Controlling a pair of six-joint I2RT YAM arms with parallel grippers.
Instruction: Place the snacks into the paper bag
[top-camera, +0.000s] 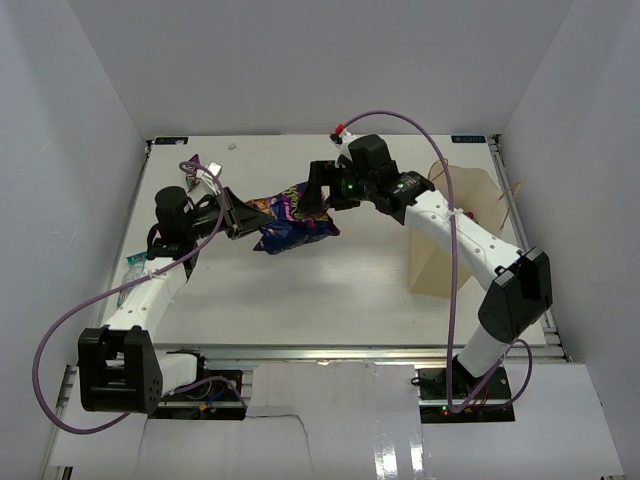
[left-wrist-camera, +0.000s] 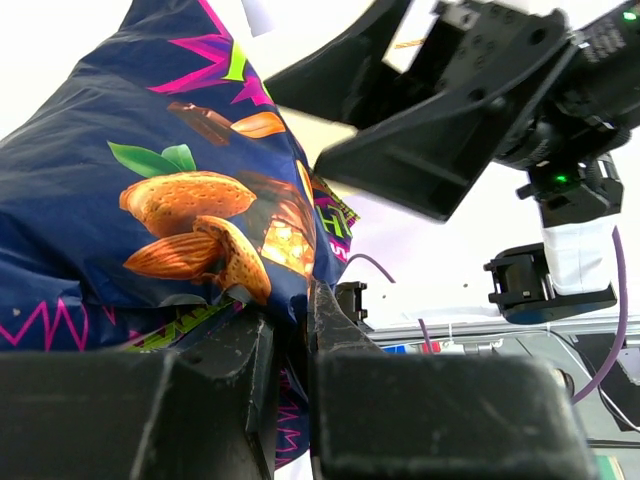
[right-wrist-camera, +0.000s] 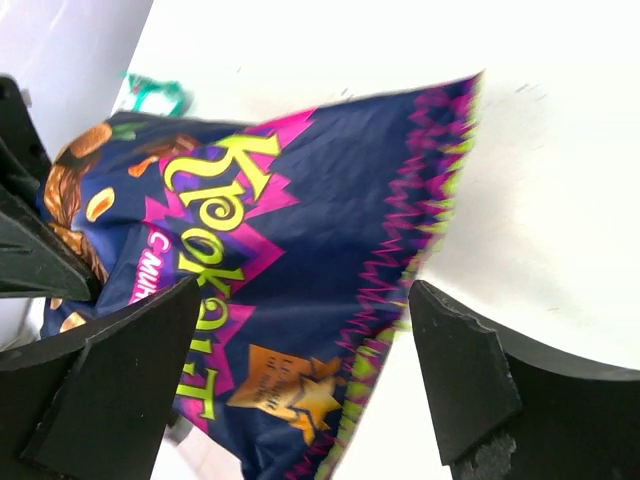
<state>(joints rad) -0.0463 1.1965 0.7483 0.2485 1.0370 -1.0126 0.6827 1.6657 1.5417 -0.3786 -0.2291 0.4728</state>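
Top external view: near the middle of the table (top-camera: 330, 300), the left gripper (top-camera: 240, 217) is pinched tight on one end of the big purple bag (top-camera: 292, 228), and the right gripper (top-camera: 322, 198) is at the bag's other end. In the right wrist view, its fingers (right-wrist-camera: 100, 390) stand wide apart on either side of the bag, apparently without touching it. The paper bag (top-camera: 440, 255) stands upright at the table's right side, partly behind the right arm.
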